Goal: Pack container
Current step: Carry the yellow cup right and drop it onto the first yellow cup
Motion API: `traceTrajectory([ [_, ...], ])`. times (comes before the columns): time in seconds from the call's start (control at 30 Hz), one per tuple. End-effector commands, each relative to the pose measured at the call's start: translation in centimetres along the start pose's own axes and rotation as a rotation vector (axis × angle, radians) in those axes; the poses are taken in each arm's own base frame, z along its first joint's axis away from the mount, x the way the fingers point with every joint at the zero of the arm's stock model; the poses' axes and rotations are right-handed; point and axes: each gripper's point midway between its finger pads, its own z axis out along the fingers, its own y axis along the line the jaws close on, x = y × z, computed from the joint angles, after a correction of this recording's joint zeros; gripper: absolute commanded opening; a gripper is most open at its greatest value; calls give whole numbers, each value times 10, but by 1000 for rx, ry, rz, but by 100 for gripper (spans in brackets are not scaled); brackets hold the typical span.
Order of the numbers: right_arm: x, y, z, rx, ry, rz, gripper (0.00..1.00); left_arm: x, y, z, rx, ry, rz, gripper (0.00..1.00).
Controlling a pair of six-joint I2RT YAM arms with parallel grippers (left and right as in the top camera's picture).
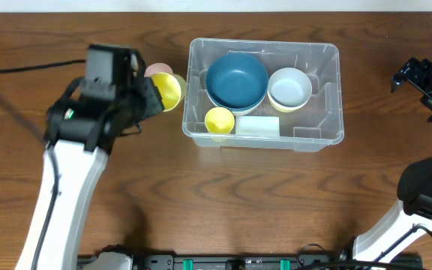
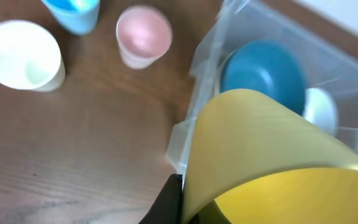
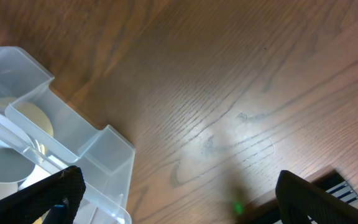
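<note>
The clear plastic container (image 1: 328, 135) stands at the table's middle back. Inside are a blue bowl (image 1: 236, 80), a white bowl (image 1: 289, 88), a small yellow cup (image 1: 219, 120) and a white label (image 1: 257, 126). My left gripper (image 1: 152, 96) is shut on a yellow cup (image 1: 168, 90) just left of the container; the cup fills the left wrist view (image 2: 266, 155), with the container (image 2: 204, 56) beyond it. My right gripper (image 1: 418, 79) is open and empty to the right of the container, whose corner (image 3: 73, 149) shows in its wrist view.
A pink cup (image 1: 157, 70) stands behind the yellow cup, also in the left wrist view (image 2: 143, 36). A white cup (image 2: 23, 56) and a light blue cup (image 2: 73, 12) stand further left there. The table's right edge lies near my right gripper.
</note>
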Motion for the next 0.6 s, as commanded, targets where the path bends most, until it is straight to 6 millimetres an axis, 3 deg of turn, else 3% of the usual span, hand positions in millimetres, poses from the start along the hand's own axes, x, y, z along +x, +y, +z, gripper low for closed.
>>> traceTrajectory([
  [0.0,0,-2,-2,1,-7,20,99,-2,-7,-14,7,-48,11,6],
  [0.13,0,-2,-2,1,-7,20,99,12,-26,-10,37,-14,113,6],
  [0.3,0,-2,-2,1,-7,20,99,32,-45,18,34,72,208,6],
  [0.57,0,-2,-2,1,-7,20,99,44,-66,50,11,177,298,6],
])
